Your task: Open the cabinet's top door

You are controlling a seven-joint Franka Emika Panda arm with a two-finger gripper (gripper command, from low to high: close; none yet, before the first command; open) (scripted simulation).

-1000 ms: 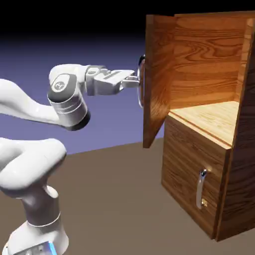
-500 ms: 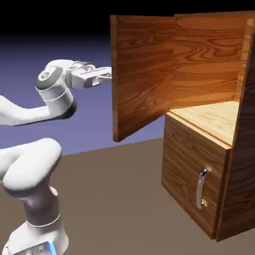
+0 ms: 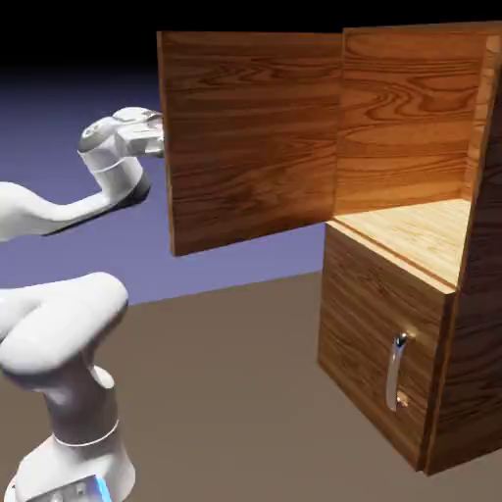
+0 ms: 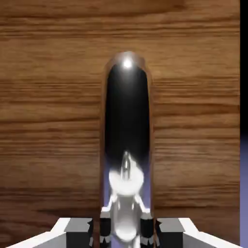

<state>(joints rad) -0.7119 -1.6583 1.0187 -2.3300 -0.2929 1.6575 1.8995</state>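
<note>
Wood-grain top door [image 3: 250,137] stands swung wide from the cabinet [image 3: 412,324], exposing the upper compartment. Gripper [image 4: 125,231] is clamped on the door's silver handle [image 4: 127,140], which fills the gap between its fingertips in the hand view.

Top door swung wider.
You drew the top door [image 3: 250,137] from nearly edge-on to broadside, its free edge moving toward the exterior view's left; the gripper [image 4: 126,227] travelled with it, passing behind that edge.
</note>
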